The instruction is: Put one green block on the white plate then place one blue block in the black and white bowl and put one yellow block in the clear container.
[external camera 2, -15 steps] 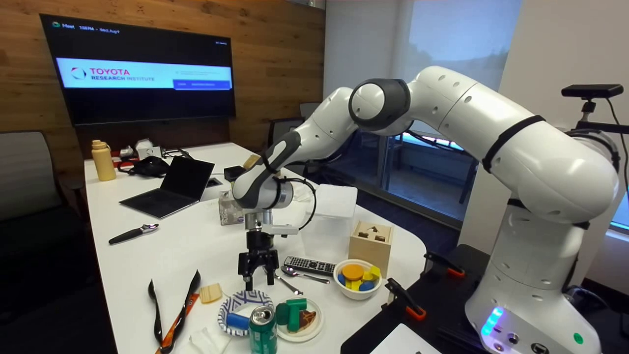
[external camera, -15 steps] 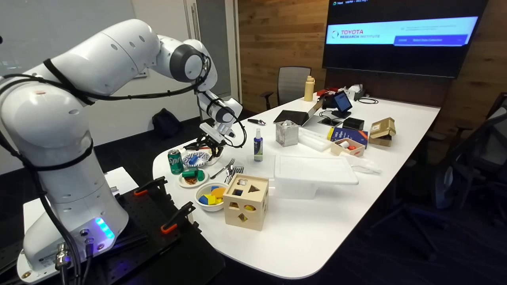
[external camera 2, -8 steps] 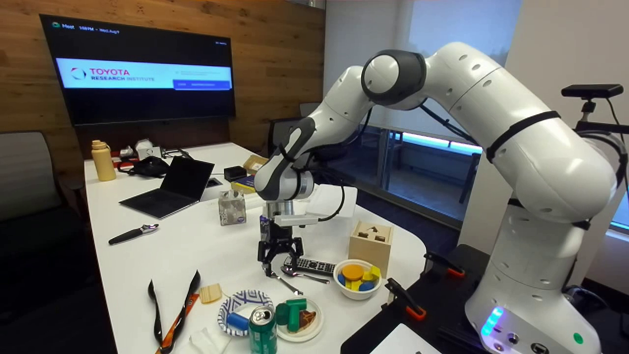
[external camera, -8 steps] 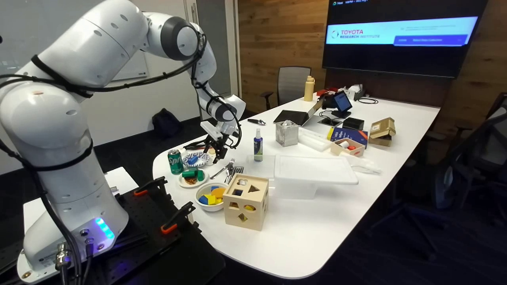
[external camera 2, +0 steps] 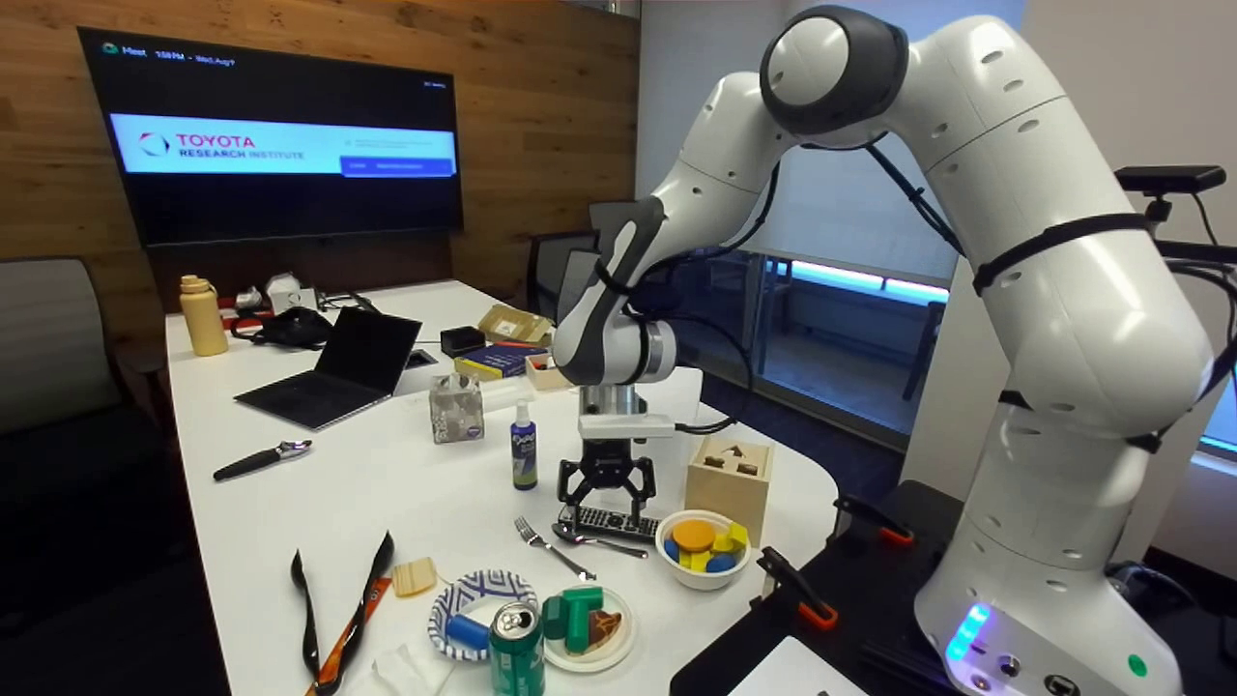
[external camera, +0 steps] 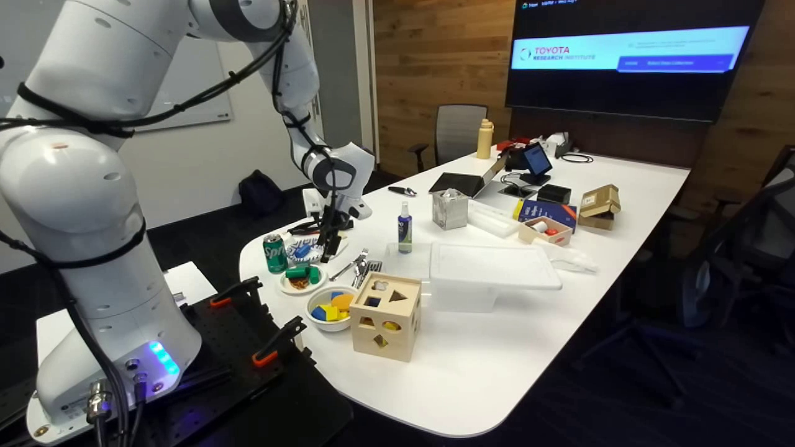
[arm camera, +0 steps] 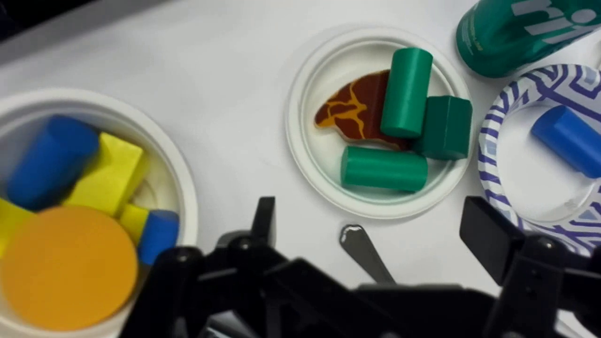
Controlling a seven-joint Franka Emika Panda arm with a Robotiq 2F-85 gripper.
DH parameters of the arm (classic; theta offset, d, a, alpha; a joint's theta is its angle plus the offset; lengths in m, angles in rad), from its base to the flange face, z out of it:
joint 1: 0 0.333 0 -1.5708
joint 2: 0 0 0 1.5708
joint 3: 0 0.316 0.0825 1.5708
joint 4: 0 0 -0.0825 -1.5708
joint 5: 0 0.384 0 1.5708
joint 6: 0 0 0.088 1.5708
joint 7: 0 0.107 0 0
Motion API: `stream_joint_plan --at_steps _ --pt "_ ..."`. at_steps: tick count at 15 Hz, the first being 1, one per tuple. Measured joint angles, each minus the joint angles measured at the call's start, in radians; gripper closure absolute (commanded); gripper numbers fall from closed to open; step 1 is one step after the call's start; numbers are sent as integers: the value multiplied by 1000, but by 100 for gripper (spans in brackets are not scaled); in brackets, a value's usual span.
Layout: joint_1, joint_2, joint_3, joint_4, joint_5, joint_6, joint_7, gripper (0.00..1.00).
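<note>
My gripper point(arm camera: 373, 220) is open with nothing between its fingers; an exterior view shows it point(external camera 2: 607, 512) above the fork's handle, beside the white plate. That bowl holds blue blocks point(arm camera: 54, 159), yellow blocks point(arm camera: 105, 173) and an orange disc. The white plate point(arm camera: 300, 131) bears two green cylinders point(arm camera: 407, 91), a darker green block point(arm camera: 446, 126) and a toy steak. The patterned bowl point(arm camera: 490, 136), the black and white bowl, has a blue block point(arm camera: 570, 141) lying in it. I cannot make out the small clear container.
A wooden shape-sorter box point(external camera 2: 730, 483) stands by the white bowl. A see-through bin with a white lid point(external camera: 494, 264) stands behind it. A fork point(external camera 2: 551, 551), spoon point(external camera 2: 618, 546), remote point(external camera 2: 599, 523), spray bottle point(external camera 2: 524, 454), green can point(external camera 2: 519, 657) and tongs point(external camera 2: 358, 619) are also on the table.
My gripper has moved from above the patterned bowl to above the fork's handle near the white plate. It stays empty. The blocks, plate and bowls have not moved.
</note>
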Motion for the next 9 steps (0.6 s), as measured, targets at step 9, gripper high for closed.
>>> stream_joint_plan --at_steps 9 --pt "6 -313 -120 -342 -2 7 395 0"
